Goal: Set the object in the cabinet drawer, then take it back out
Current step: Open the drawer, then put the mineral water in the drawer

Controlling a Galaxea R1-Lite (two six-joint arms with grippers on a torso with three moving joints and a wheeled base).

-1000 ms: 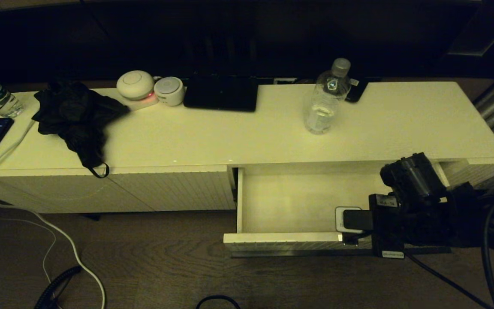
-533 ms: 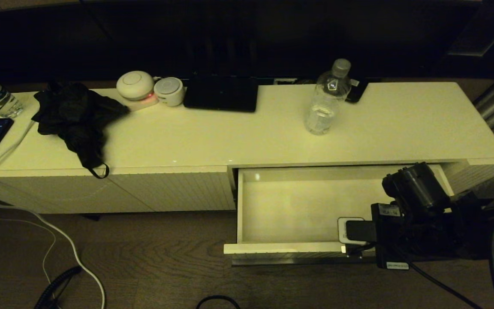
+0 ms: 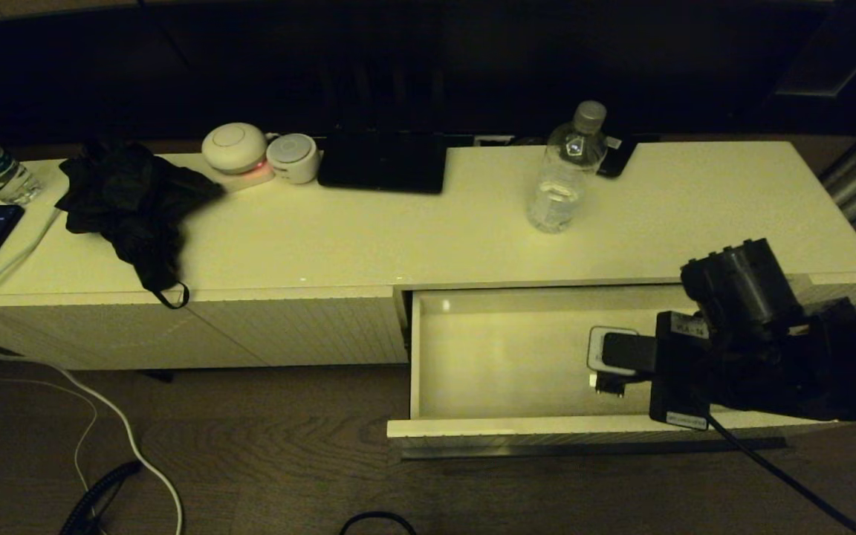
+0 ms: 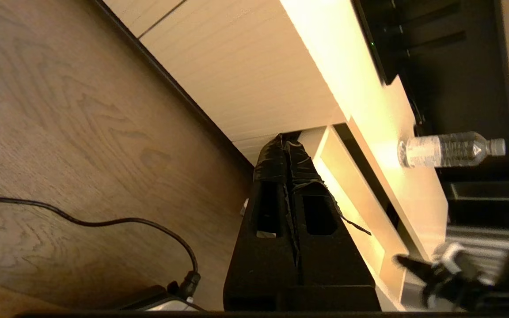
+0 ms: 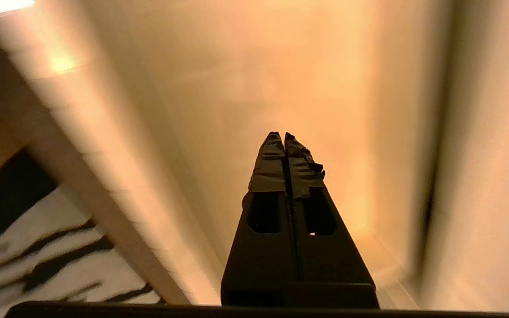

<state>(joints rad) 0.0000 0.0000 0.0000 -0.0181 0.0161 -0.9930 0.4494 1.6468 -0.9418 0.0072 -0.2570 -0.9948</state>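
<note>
Long white cabinet top (image 3: 695,208) spans view. Wide shallow white ribbed-front drawer (image 3: 502,357) pulled open, plain inside bare. Right gripper (image 5: 284,141) hovers above drawer's right half, fingers pressed together, holding nothing. Left gripper (image 4: 286,143) well above floor, fingers together too. Small clear ribbed water bottle (image 3: 566,171) upright on cabinet top, behind drawer.

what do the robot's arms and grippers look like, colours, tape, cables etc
Both grippers are black, each with two slotted fingers tapering to tips wrapped in crinkled black tape: the left gripper and the right gripper. The right arm is bulky and black, with small white labels, a pale rounded module near the wrist, and a black cable trailing off.
</note>
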